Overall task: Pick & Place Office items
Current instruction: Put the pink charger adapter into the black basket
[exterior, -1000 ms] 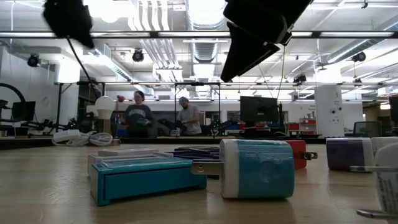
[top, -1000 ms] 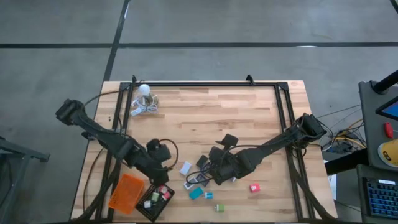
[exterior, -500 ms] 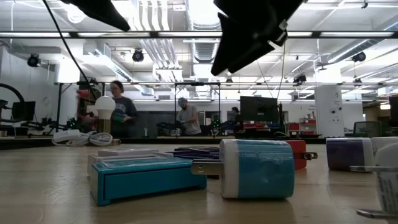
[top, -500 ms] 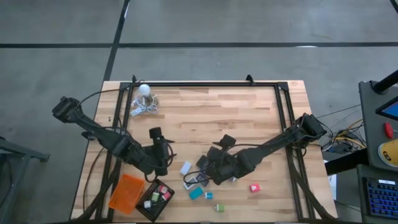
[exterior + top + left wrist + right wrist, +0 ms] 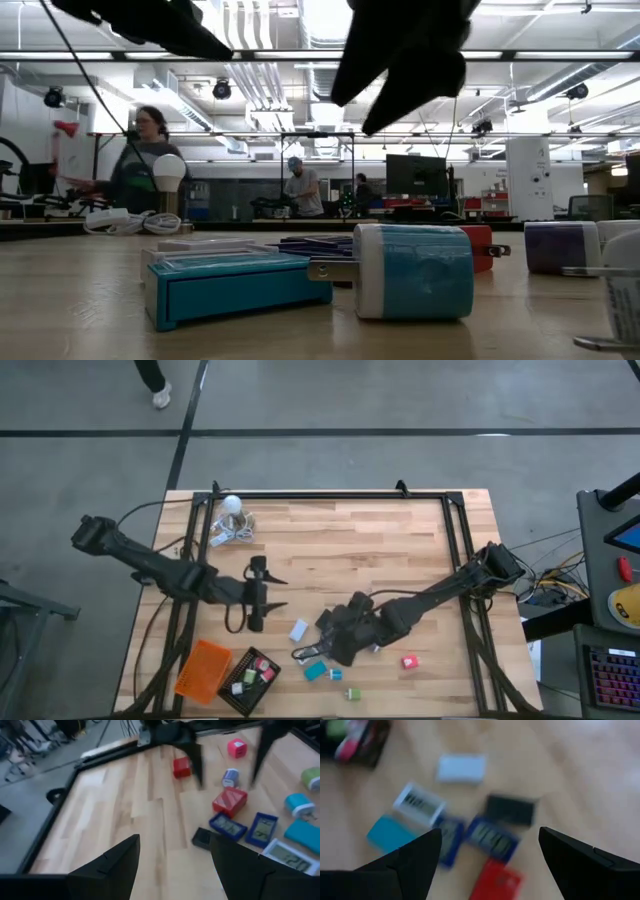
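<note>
Left gripper (image 5: 268, 590): fingers spread, holding nothing, above bare wood.
Right gripper (image 5: 322, 645): fingers spread wide, empty, poised over the loose office items (image 5: 312, 652).
Black tray (image 5: 252, 681): near the table's front edge, beyond the left gripper; holds small green, white and pink pieces.
Orange tray (image 5: 203, 670): touching the black tray; contents cannot be made out.
Table (image 5: 330, 535): wooden.

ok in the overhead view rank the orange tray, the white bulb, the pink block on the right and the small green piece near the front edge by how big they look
1. Orange tray
2. White bulb
3. Pink block
4. Green piece

The pink block and green piece look close in size, so their order is unsure.
</note>
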Tool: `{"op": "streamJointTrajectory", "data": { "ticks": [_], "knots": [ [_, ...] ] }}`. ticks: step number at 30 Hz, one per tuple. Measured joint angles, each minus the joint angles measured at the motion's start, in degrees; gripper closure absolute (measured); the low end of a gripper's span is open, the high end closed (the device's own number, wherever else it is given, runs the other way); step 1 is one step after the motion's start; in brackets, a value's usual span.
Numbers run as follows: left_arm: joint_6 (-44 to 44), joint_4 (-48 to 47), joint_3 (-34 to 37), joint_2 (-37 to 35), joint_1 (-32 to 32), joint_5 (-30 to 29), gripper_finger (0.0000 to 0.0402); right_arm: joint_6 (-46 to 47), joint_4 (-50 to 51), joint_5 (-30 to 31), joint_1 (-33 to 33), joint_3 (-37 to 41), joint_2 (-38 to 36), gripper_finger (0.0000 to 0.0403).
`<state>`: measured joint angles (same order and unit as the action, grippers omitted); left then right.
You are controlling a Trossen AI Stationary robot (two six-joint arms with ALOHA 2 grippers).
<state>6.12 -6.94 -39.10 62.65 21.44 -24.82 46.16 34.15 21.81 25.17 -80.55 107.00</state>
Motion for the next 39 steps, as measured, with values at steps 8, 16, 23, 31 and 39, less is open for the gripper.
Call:
{"op": "streamJointTrajectory", "data": {
  "ticks": [8,16,23,31,39],
  "knots": [
    [4.46,0.06,2.85,-12.47,-0.71,10.87,0.0158,6.83,5.46,-18.98,0.10,-0.10,-0.97,0.0077],
    [10.86,-0.10,2.85,-22.62,-0.69,14.99,0.0158,17.23,22.97,-24.98,0.79,-2.93,-1.93,0.0076],
    [12.17,-2.10,2.85,-25.31,-0.71,15.13,0.0158,23.39,29.66,-23.52,5.16,-3.96,-2.74,0.0078],
    [13.82,-0.12,2.85,-23.71,-0.69,15.26,0.0158,29.06,29.74,-15.24,12.10,-4.09,-2.78,0.0078],
    [12.98,3.21,2.85,-21.85,-0.71,15.22,0.0158,35.20,29.97,-15.81,18.84,-3.60,-2.64,0.0078]
  ]
}}
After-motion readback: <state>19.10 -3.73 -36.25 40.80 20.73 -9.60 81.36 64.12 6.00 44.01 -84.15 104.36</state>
